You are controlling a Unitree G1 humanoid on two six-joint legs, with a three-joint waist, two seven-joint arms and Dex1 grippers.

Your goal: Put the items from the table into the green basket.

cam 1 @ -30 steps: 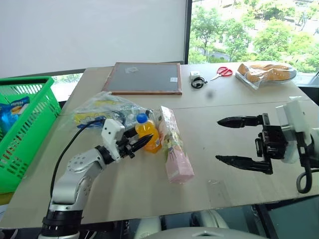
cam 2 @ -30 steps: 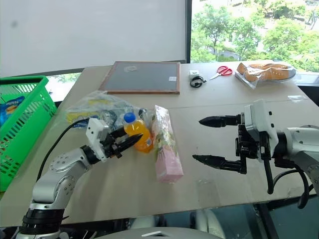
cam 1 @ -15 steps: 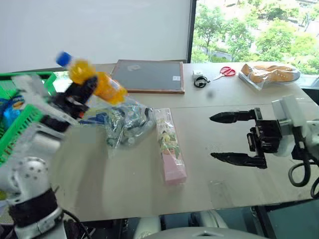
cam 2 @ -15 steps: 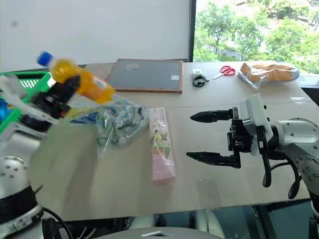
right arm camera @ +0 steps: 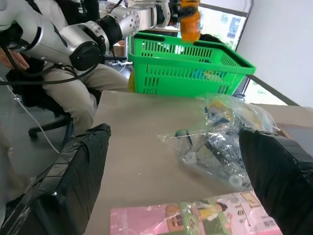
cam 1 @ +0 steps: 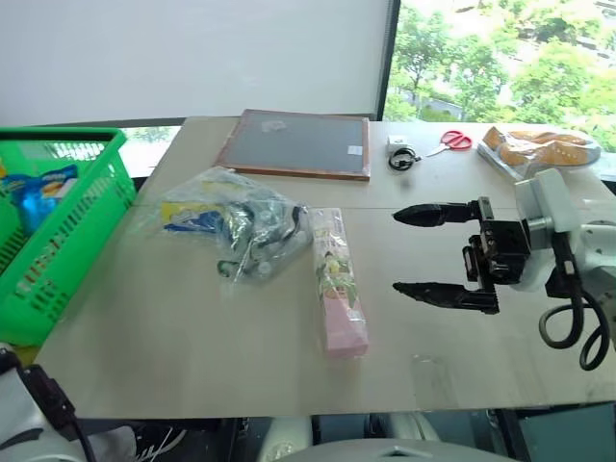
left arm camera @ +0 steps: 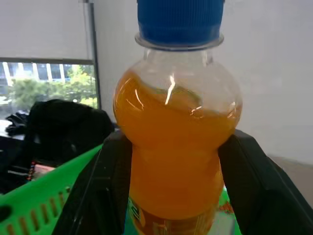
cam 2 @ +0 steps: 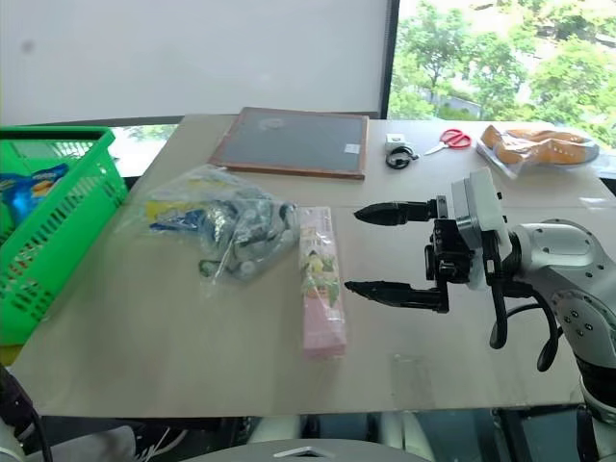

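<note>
My left gripper (left arm camera: 178, 196) is shut on the small orange bottle (left arm camera: 176, 147) with a blue cap, holding it upright. The right wrist view shows that bottle (right arm camera: 190, 23) held high above the green basket (right arm camera: 195, 51). The basket (cam 1: 67, 221) stands off the table's left edge. On the table (cam 1: 192, 327) lie the crinkly clear bag of yellow-blue packets (cam 1: 236, 221) and the long pink-ended packet (cam 1: 337, 284). My right gripper (cam 1: 397, 250) hangs open just right of the pink packet, pointing at it, nothing between its fingers.
A blue snack packet (cam 1: 43, 188) lies in the basket. At the table's far side are a framed dark board (cam 1: 296, 142), red scissors (cam 1: 450, 141), a small black-and-white item (cam 1: 402, 154) and a bag of bread (cam 1: 539, 146). A person (right arm camera: 73, 93) sits beside the basket.
My left arm lifted the bottle off the table beside the bag and swung it left and up, out of the eye views, over the basket. The right gripper stayed open and nearly still.
</note>
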